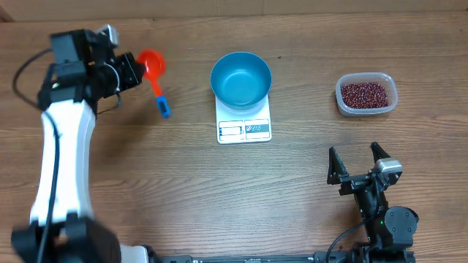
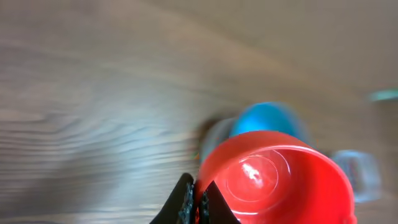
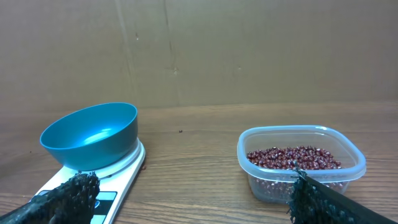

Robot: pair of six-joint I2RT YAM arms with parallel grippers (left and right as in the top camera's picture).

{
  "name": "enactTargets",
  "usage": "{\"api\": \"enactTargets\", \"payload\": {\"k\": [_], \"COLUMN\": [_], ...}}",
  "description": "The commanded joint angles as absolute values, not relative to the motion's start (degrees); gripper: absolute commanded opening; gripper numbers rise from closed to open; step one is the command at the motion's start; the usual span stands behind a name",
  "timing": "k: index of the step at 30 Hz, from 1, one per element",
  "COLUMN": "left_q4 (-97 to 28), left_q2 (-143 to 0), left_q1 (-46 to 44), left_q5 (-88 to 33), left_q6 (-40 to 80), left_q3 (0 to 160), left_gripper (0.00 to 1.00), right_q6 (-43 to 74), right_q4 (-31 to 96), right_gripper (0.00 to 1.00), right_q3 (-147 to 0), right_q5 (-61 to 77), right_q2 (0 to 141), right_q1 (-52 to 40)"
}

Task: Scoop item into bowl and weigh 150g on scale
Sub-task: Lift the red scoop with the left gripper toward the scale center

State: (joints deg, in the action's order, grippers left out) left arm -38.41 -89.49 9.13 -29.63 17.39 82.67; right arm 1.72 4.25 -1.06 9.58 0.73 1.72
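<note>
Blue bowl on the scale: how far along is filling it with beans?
Done: the blue bowl sits on the scale, empty. In hand: the left gripper is shut on the red scoop. Left: the beans all lie in the clear tub, none scooped.

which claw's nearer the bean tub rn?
Right. The right claw hangs open on the robot's side of the tub; the left claw is across the table, past the scale, shut on the red scoop.
</note>
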Motion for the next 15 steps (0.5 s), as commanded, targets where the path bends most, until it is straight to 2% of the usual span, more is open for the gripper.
{"api": "enactTargets", "payload": {"k": [1, 6, 9, 15], "left_q4": [-40.62, -46.11, -49.6, -51.2], "left_q2": [-85.32, -82.59, -82.72, -83.05], "left_q1": [6.5, 0.95, -3.68, -12.43], "left_q5": [-34.33, -33.39, -28.64, -23.33], "left_q6": [26.41, 35.0, 40.6, 44.14], "left_q3": [83.05, 83.02, 82.54, 82.48], "left_gripper": [0.04, 0.04, 0.04, 0.04], "right_q6": [2.09, 2.09, 2.09, 5.21], "right_q4": [3.97, 3.97, 3.97, 3.92], "right_gripper": [1.0, 1.0, 1.0, 1.0], "right_q3": [-0.45, -0.45, -0.45, -0.45], "right_q5": [9.02, 9.02, 9.02, 11.53], "right_q2": [0.16, 0.16, 0.16, 0.19], "right_q1": [1.28, 1.28, 1.28, 1.21]}}
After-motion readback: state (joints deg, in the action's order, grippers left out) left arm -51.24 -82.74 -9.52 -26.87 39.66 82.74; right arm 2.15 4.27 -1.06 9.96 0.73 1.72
